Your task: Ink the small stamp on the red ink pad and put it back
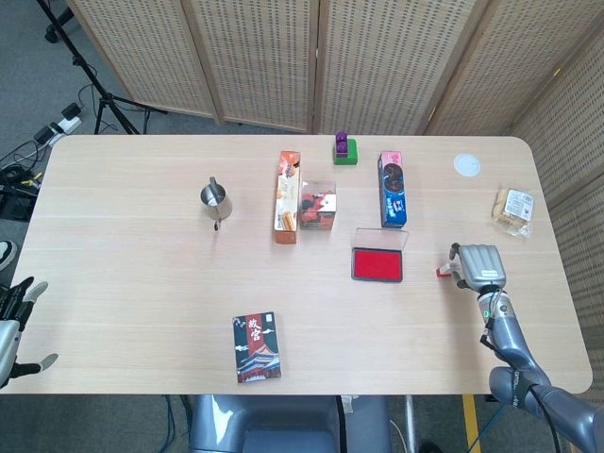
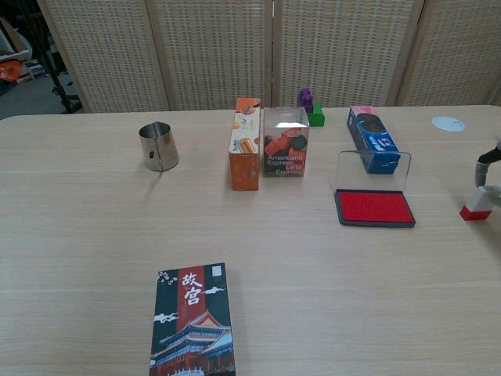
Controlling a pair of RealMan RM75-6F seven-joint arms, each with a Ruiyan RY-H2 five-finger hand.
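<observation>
The small stamp, white with a red base, stands upright on the table at the right. My right hand hangs over it from the right with its fingers curled down around the stamp's top. Whether they grip it is hidden. The red ink pad lies just left of the stamp, with its clear lid standing open at the back. My left hand hangs off the table's near left corner, fingers apart and holding nothing.
Behind the pad lies a blue cookie box. An orange carton, a clear snack box and a steel cup stand mid-table. A dark booklet lies near the front edge, and a snack packet at the far right.
</observation>
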